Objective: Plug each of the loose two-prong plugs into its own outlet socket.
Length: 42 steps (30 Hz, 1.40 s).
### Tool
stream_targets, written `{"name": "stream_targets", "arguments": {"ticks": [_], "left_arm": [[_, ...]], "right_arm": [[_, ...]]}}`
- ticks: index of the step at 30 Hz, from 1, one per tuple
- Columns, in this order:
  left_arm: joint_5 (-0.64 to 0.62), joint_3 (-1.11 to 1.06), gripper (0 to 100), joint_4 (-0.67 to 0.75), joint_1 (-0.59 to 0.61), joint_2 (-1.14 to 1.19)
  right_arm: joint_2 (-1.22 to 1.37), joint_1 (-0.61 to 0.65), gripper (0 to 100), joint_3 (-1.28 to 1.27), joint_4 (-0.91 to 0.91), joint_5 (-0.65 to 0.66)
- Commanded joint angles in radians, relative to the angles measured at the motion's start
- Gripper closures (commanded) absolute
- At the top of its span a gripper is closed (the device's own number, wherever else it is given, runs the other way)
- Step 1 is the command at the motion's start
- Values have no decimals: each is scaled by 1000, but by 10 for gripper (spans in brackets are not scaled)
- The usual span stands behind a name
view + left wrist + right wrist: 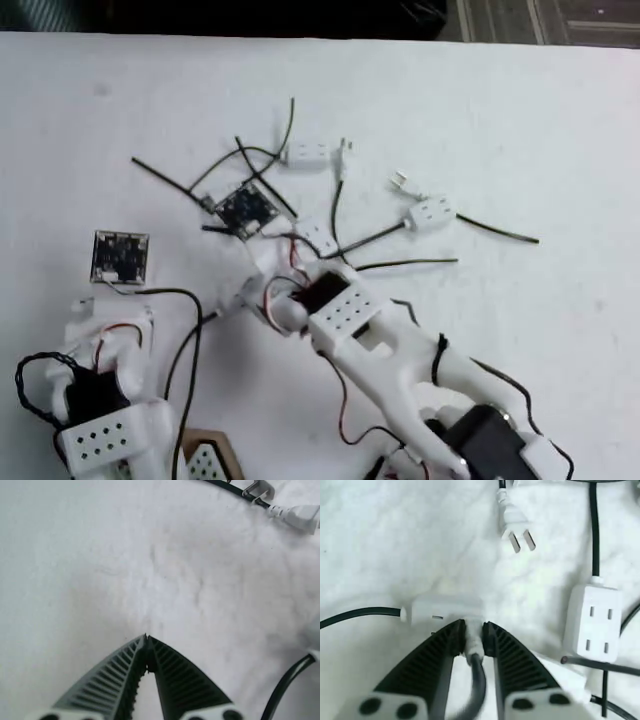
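White cloth (520, 120) is covering the table. The right gripper (472, 628) is pinching a white plug (473, 642), its black fingers pressing on either side of the plug's body. The plug's front end is at the slotted top face of an outlet socket (442, 611), which is lying flat with a black cable running off one end; I cannot tell whether the prongs are sitting in the slots. A loose plug (515, 522) is lying near that socket with both prongs bare; a second outlet socket (594, 622) is lying close by, slots facing up. The left gripper (147, 641) is hovering over bare cloth, its fingers pressed together on nothing; a far plug (299, 516) is lying well apart from it. A dark circuit board (245, 208) is mounted on the right arm as its wrist camera; a second circuit board (120, 256) is mounted on the left arm (100, 350) as its wrist camera.
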State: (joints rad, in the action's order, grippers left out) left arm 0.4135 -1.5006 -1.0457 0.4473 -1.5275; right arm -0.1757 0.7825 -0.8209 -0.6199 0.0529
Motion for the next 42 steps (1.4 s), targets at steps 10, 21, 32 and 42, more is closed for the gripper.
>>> {"name": "stream_targets", "arguments": {"ticks": [10,21,32,42], "left_arm": [[-11,20,973,17,-7,-8],[-11,21,973,18,-7,-8],[-11,21,973,18,-7,-8],[-11,21,973,18,-7,-8]], "right_arm": [[203,15,982,157,-160,3],[214,24,982,166,-189,5],[309,35,982,250,-321,3],[314,39,833,278,-325,-5]]}}
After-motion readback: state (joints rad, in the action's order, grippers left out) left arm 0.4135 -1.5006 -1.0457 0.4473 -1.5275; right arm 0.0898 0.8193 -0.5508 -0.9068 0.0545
